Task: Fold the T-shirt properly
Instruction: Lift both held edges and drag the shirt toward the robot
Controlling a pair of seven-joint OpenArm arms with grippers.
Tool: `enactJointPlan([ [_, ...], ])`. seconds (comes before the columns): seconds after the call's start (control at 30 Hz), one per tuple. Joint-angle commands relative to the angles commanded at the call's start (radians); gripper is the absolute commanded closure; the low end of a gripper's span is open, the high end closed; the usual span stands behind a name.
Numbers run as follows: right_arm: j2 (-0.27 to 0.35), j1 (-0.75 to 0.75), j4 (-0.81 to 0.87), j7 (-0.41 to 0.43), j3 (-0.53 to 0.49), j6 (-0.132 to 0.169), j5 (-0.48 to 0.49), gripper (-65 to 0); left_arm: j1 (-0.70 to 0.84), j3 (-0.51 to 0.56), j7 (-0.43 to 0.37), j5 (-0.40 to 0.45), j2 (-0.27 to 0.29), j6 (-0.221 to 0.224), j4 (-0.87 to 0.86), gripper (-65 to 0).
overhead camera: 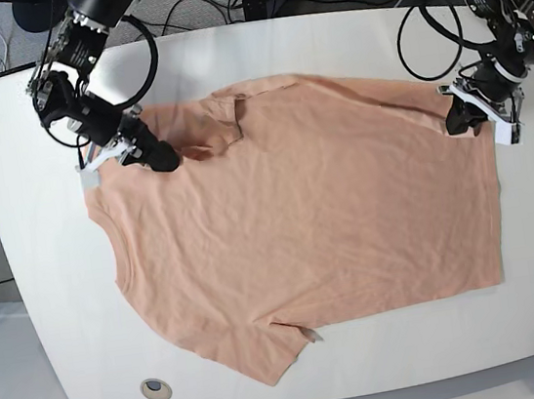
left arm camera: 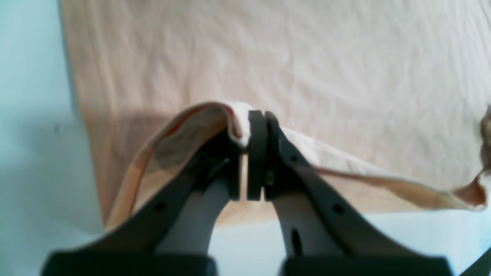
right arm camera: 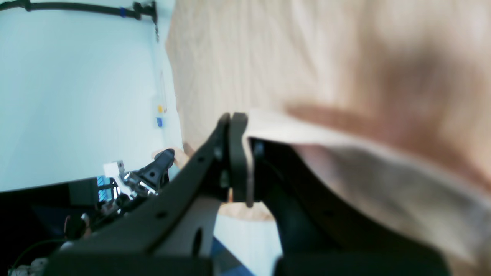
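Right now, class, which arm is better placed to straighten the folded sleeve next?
Probably the right: its tool pinches the T-shirt beside that sleeve, while the left tool grips the far end.

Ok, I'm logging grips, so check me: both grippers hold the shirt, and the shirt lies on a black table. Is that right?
Not quite: the base view shows the table is white, not black. Both the left gripper and right gripper do hold the shirt.
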Motion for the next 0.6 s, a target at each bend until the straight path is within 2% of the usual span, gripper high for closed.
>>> enactJointPlan([
  [0.17, 0.0, 0.068, -0.018, 0.002, -0.002, 0.0, 0.0, 0.0, -0.054, -0.002, 0.0, 0.002, 0.0, 0.0, -0.012, 0.0],
  [0.3, 0.003, 0.133, -0.107, 0.005, 0.002, 0.0, -0.002, 0.0, -0.112, -0.002, -0.002, 0.002, -0.009, 0.0, -0.095, 0.0],
  [0.43, 0.029, 0.189, -0.183, 0.057, -0.005, 0.0, -0.002, 0.0, -0.152, 0.0, -0.005, 0.002, -0.029, 0.0, -0.18, 0.0],
  [0.6, 0.064, 0.261, -0.279, 0.094, -0.005, 0.0, -0.002, 0.0, -0.161, 0.0, -0.066, 0.002, -0.057, 0.008, -0.249, 0.0],
])
